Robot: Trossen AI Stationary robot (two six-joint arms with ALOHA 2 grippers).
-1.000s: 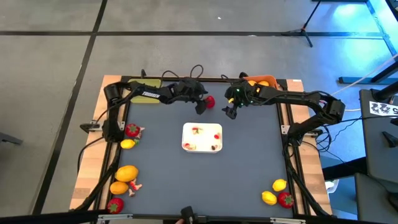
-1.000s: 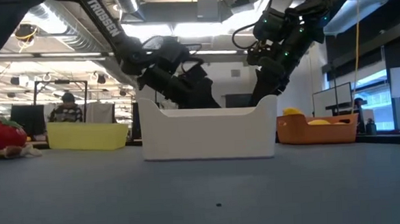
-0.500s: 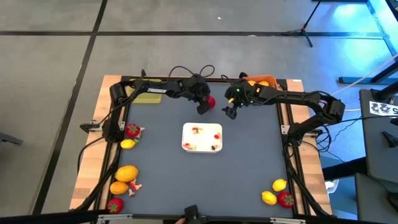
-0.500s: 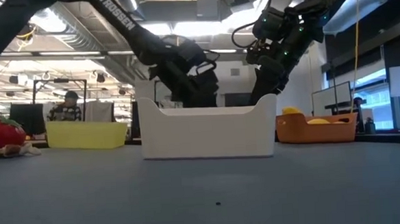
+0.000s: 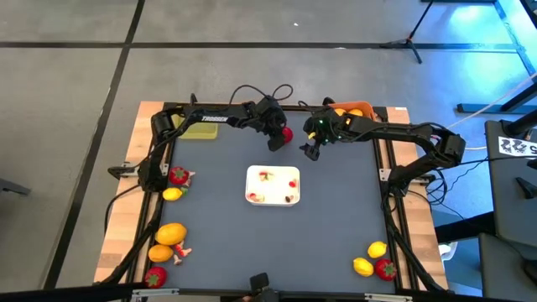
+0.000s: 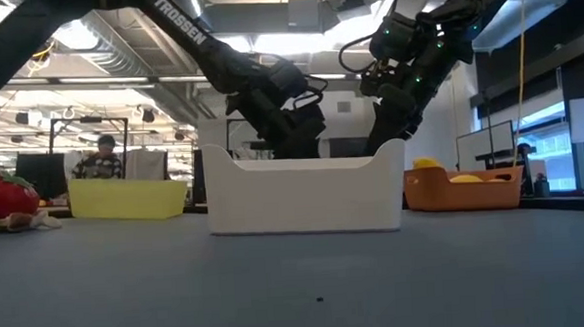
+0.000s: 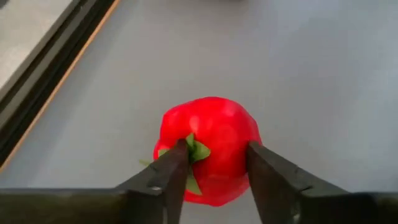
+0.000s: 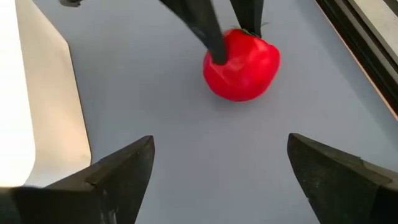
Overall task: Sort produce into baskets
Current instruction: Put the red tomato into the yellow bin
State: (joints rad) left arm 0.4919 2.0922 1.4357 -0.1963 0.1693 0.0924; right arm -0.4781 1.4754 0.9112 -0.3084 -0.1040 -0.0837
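Observation:
A red strawberry-like fruit lies on the grey mat near the table's far edge, between the two baskets. My left gripper is shut on it. My right gripper hangs open a little to the fruit's right, above the mat, with nothing between its fingers. The yellow-green basket stands at the far left, partly under my left arm. The orange basket stands at the far right and has yellow and orange fruit in it. My left gripper pinches the red fruit between its two fingers at the leafy stem end, one finger on each side. The fingers slant down onto it from the table's left. The fruit's underside appears to rest on the mat.
A white tray with small scraps in it sits mid-table. Loose fruit lies along the left edge, at the near left corner and at the near right corner. Open mat lies between these.
My left gripper has gone toward the table's right edge, onto the red fruit, tipping more steeply downward, and its fingers now stand against the fruit. The fruit has stayed where it was. My right gripper has kept still.

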